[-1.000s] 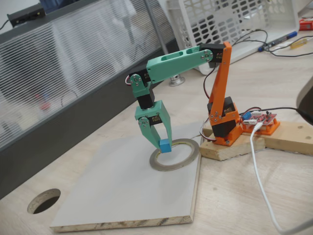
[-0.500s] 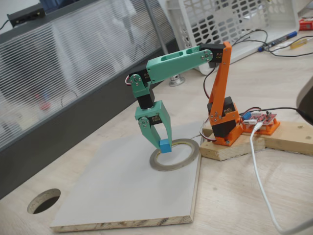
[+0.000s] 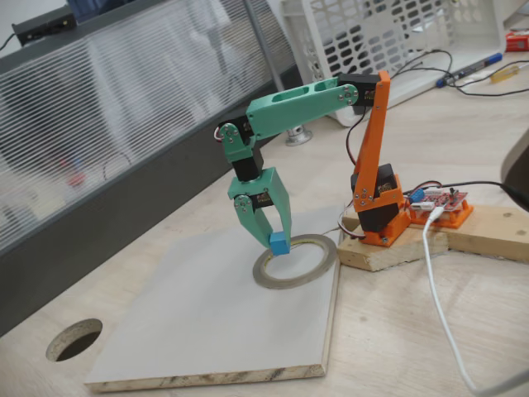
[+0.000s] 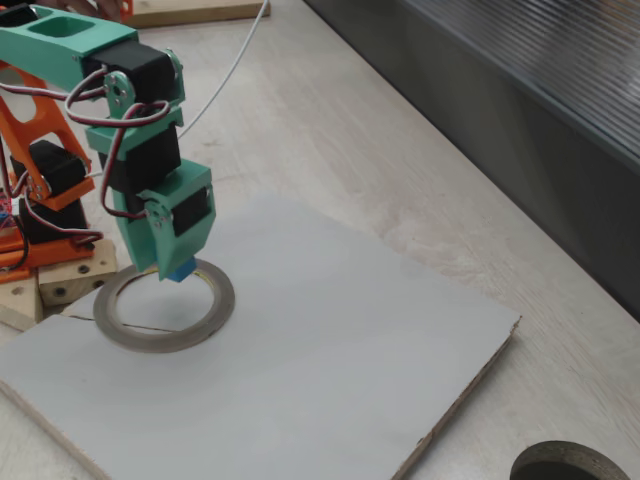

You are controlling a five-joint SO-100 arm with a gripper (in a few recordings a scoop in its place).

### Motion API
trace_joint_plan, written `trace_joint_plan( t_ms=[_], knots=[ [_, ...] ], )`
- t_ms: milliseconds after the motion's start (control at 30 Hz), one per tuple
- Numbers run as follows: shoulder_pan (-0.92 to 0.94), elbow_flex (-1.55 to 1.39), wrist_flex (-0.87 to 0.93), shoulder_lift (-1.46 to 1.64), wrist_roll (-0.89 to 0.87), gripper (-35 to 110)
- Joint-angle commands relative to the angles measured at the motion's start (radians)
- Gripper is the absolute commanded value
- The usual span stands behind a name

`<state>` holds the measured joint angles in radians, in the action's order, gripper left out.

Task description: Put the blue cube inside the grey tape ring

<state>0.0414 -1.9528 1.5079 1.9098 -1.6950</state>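
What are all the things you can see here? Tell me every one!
Small sky-blue cube: one, blue, pinched in the tool's tips above the ring.
Flat grey tape ring: one, grey with pale inner rim, lying on the board.
Flat white board: one, white, on the table.
Pale wooden table: one, light wood, with a dark round hole at the front left.
White plastic basket: one, white, at the back.
White cable: one, white, right side.
Green tool: one, green, shut on the cube, on a green-and-orange arm.

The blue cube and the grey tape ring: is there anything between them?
Nothing. In both fixed views the blue cube, held in the jaws, hangs just over the grey tape ring rim, with bare gap beneath.
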Motion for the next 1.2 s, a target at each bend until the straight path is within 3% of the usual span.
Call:
trace_joint_plan(
  t_ms=[0,1167],
  knots=[
    [0.014,-0.006,-0.003,0.014,-0.003,2],
    [0.017,-0.126,-0.003,0.015,-0.005,2]
  ],
)
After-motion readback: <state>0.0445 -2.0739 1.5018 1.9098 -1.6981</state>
